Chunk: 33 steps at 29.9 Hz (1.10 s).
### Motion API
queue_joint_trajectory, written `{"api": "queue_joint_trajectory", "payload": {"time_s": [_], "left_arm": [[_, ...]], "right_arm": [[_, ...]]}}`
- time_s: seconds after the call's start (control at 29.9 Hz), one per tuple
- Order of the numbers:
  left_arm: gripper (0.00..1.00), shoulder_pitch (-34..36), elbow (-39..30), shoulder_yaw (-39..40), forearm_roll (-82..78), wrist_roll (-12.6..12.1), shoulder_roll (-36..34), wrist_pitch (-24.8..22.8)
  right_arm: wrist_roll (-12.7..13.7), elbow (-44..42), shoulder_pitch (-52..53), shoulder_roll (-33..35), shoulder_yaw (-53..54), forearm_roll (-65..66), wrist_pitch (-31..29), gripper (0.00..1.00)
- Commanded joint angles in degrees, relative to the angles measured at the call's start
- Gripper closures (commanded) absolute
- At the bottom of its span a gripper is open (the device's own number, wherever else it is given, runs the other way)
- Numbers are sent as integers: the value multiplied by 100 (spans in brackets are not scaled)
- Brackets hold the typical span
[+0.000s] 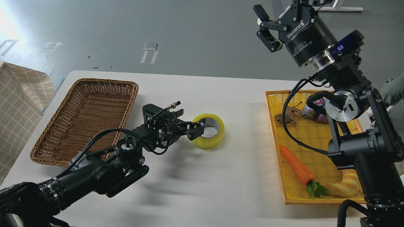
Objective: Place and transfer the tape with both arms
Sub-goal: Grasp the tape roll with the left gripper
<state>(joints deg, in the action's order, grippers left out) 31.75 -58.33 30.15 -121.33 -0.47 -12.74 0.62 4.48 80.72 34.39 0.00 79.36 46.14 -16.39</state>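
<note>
Up high, right gripper point(264, 30) marked ROBOTIQ, fingers spread, left gripper point(196, 127) pinching the tape point(211, 134) wall on table point(202, 94).

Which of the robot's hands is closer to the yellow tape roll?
The left hand: its fingers are at the tape, on the roll's near-left rim. The right hand is raised high, up and to the right, well clear.

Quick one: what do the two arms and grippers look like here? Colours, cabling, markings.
Both arms are black with silver joint discs and loose black cables. The right gripper has two black fingers and a cylindrical body marked ROBOTIQ in white. The left gripper is black too, no marking legible.
</note>
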Motion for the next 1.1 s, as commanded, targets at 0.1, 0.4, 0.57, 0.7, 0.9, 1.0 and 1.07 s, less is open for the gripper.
{"api": "queue_joint_trajectory", "payload": {"time_s": [0.1, 0.4, 0.57, 0.7, 0.9, 1.0, 1.07], "left_arm": [[2, -2, 15, -9, -22, 12, 17, -1], [2, 16, 59, -299, -13, 21, 149, -1], [2, 77, 129, -325, -22, 30, 272, -9], [6, 156, 182, -325, -22, 117, 280, -9], [27, 306, 436, -325, -22, 302, 430, -27], [49, 341, 481, -334, -39, 337, 377, -53], [61, 350, 489, -386, -22, 363, 351, -53]], "right_arm": [[0, -21, -117, 0, -35, 0, -4, 0], [0, -4, -240, 0, -35, 0, -4, 0], [0, 14, -389, 0, 0, 0, -4, 0], [-9, 5, -407, 0, 9, 0, -4, 0], [-18, 32, -495, 0, 9, 0, -22, 0], [-18, 32, -495, 0, 9, 0, -22, 0], [-18, 23, -495, 0, 9, 0, -22, 0]]}}
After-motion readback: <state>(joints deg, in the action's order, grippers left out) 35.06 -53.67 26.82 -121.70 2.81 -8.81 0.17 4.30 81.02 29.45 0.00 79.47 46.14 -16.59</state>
